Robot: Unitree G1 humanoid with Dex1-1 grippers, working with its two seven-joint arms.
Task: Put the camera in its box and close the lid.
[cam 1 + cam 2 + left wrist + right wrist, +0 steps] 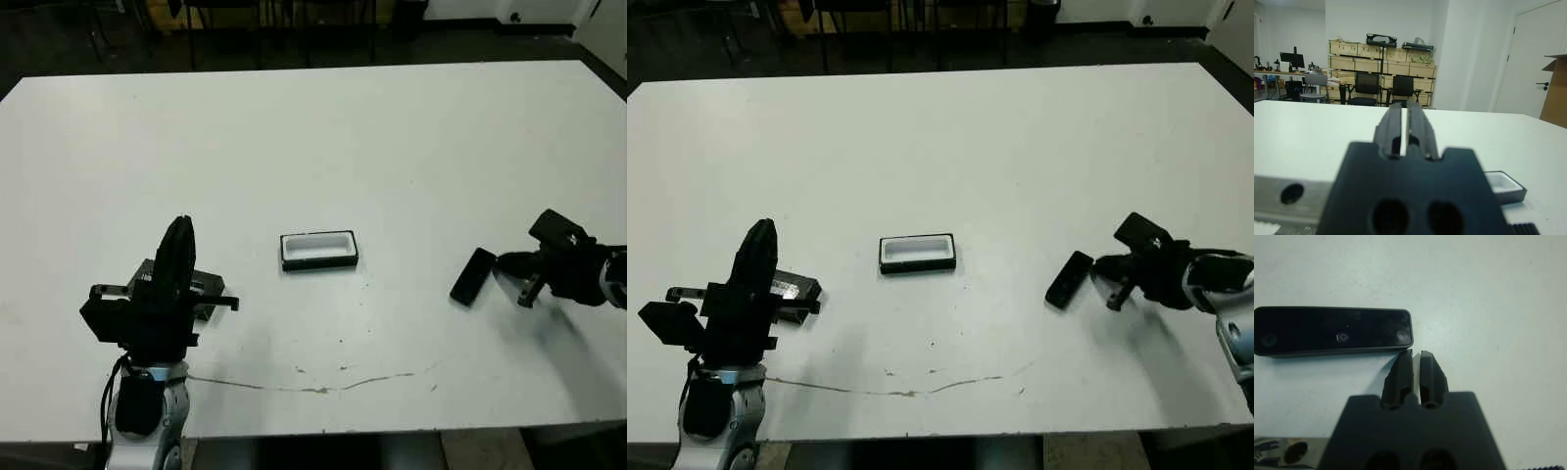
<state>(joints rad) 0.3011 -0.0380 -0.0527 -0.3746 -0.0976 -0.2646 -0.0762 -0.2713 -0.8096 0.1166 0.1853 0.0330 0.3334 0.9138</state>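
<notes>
Spanning nearly the whole view, the white tabletop point(313, 137) gives me open room on every side. At its centre sits the shallow black box with white lining point(318, 250), uncovered and unfilled. The flat black lid with a silvery strip point(792, 288) lies at the left, partly behind my left pincer point(1404, 115), whose fingers are pressed together on nothing. The slim black bar camera point(473, 276) lies flat on the right, well apart from the box. My right pincer point(1417, 357) hangs at one of its ends, fingers narrowed to a slit, empty. I judge it must spread first, then straddle the camera's narrow width squarely; the front edge is near.
</notes>
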